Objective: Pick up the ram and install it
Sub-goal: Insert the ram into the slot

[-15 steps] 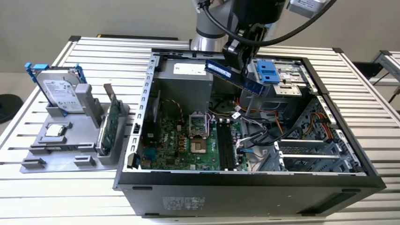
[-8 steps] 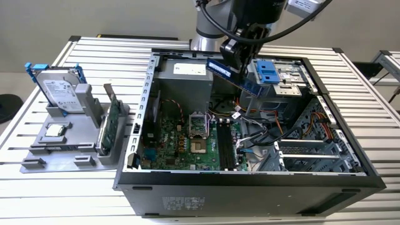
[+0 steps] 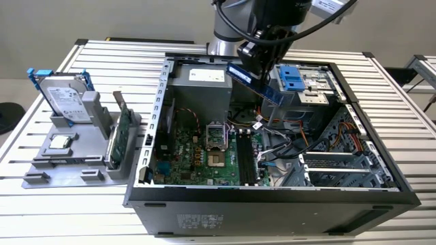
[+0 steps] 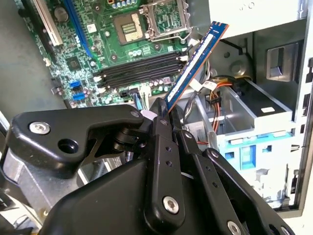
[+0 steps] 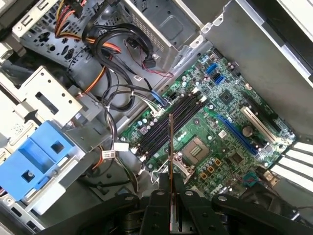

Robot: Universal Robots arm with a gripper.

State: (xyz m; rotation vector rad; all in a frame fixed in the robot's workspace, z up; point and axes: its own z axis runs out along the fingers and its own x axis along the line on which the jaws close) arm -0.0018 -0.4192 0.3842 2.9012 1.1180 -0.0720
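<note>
**A:** Where do things stand?

**B:** Above the open case point(image 3: 272, 201) and its motherboard point(image 3: 194, 153), the ram point(image 4: 195, 63) hangs tilted, well clear of the memory slots point(image 4: 137, 73). The fingers point(image 4: 163, 142) are clamped near its middle.

**A:** Risk?

**B:** At that tilt it could meet a slot skewed and jam, I'd say, or snag the loose cables point(image 5: 102, 41) nearby.
</note>
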